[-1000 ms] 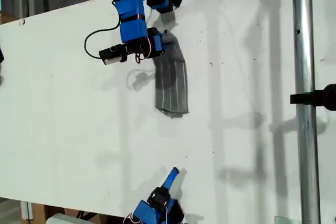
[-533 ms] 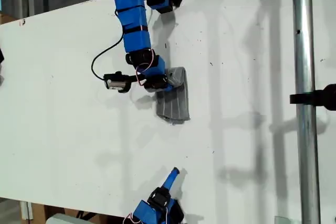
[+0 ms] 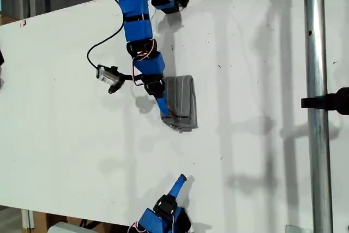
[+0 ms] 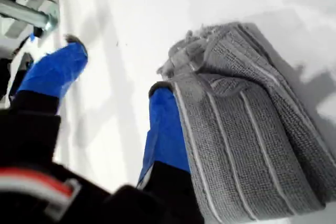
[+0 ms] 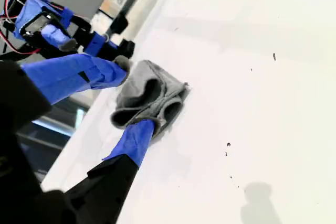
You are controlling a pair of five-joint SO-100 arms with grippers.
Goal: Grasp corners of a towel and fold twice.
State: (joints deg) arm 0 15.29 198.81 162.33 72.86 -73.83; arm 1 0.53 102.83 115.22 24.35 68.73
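Exterior view: towel (image 3: pixel 180 101) folded, mid-table (image 3: pixel 65 135). My first gripper (image 3: pixel 165 110) over its edge, jaws spread, one finger (image 4: pixel 167 129) alongside fold, likely releasing. My second gripper (image 3: pixel 180 180) parked well apart, jaws spread, empty.

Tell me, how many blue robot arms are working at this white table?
2. One arm reaches from the exterior view's top edge down to the grey towel. The other arm sits at that view's bottom edge, apart from the towel. More could be out of frame.
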